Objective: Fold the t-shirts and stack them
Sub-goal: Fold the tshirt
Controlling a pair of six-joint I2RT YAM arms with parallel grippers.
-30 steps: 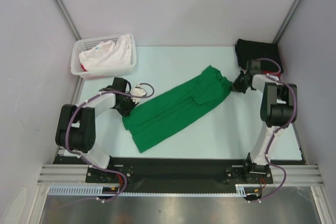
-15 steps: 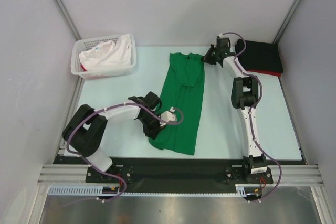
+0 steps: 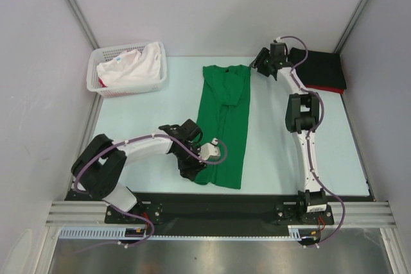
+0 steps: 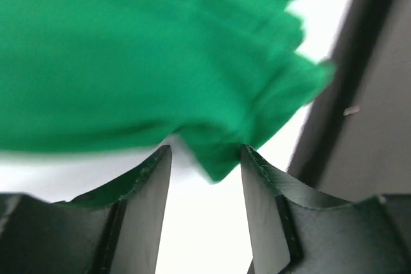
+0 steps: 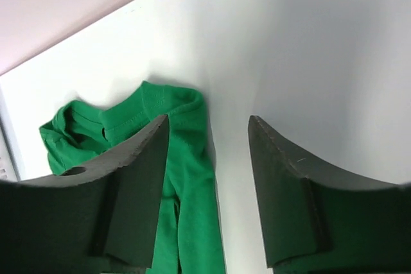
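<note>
A bright green t-shirt point(image 3: 225, 120) lies folded into a long strip down the middle of the table. My left gripper point(image 3: 194, 167) is at its near left corner and is open. In the left wrist view a loose green corner point(image 4: 215, 158) sits between the spread fingertips, ungripped. My right gripper point(image 3: 259, 66) is open just right of the shirt's far end. In the right wrist view the collar end point(image 5: 189, 184) lies beside the left finger point(image 5: 138, 190). A folded black t-shirt point(image 3: 319, 67) rests on a red one point(image 3: 325, 88) at the back right.
A white mesh basket point(image 3: 96, 85) at the back left holds a white t-shirt point(image 3: 131, 68). The black frame rail point(image 3: 212, 205) runs along the near table edge close to my left gripper. Grey walls close in both sides.
The green shirt swung from a diagonal lie to straight down the table. Both grippers, shut on its ends a second ago, have opened and let go.
</note>
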